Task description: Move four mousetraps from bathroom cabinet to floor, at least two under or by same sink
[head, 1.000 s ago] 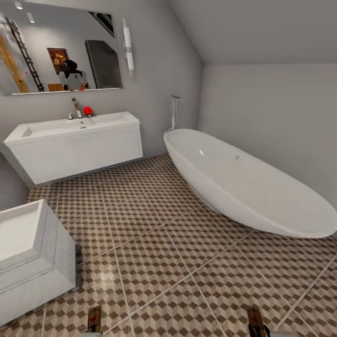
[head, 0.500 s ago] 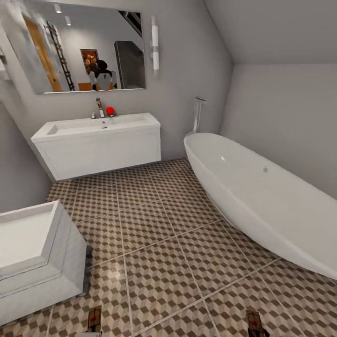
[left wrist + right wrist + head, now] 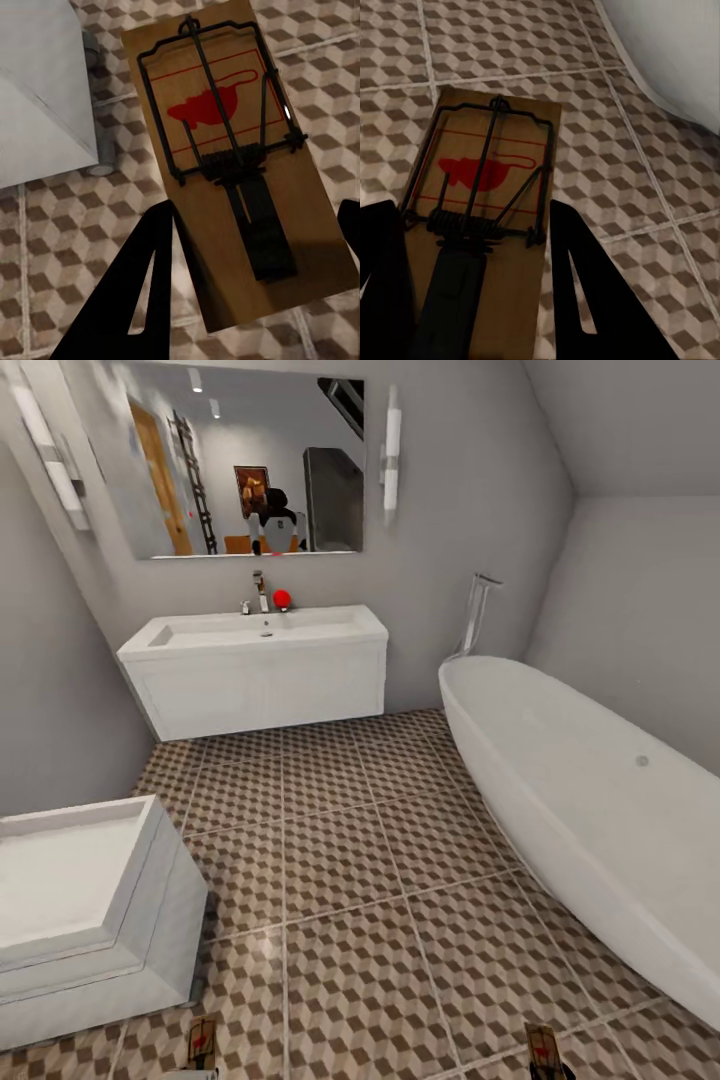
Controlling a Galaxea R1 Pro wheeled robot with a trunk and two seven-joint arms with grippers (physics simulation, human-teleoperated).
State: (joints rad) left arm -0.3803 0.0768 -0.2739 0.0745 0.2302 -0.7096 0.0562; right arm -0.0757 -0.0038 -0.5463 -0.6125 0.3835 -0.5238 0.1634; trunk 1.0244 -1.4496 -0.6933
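Note:
My left gripper (image 3: 255, 217) is shut on a mousetrap (image 3: 217, 127), a tan board with dark wire and a red mouse print, held above the bathroom floor (image 3: 45, 247). A second mousetrap (image 3: 487, 187) sits in my right gripper (image 3: 471, 217), which is shut on it over the floor (image 3: 607, 172). Both mousetraps, one at the left (image 3: 202, 1043) and one at the right (image 3: 543, 1048), show at the bottom edge of the head view. The sink (image 3: 265, 670) hangs on the far wall, several tiles ahead. The cabinet is in view.
A white oval bathtub (image 3: 590, 810) runs along the right side. A small white drawer unit (image 3: 85, 910) stands at the near left, close to my left gripper. A mirror (image 3: 250, 460) hangs above the sink. Cube-patterned tiles (image 3: 340, 860) stretch between them.
The camera has turned, so sink and mirror sit further right in the picture and the bathtub has slid toward the right edge. Both mousetraps stay held at the bottom edge.

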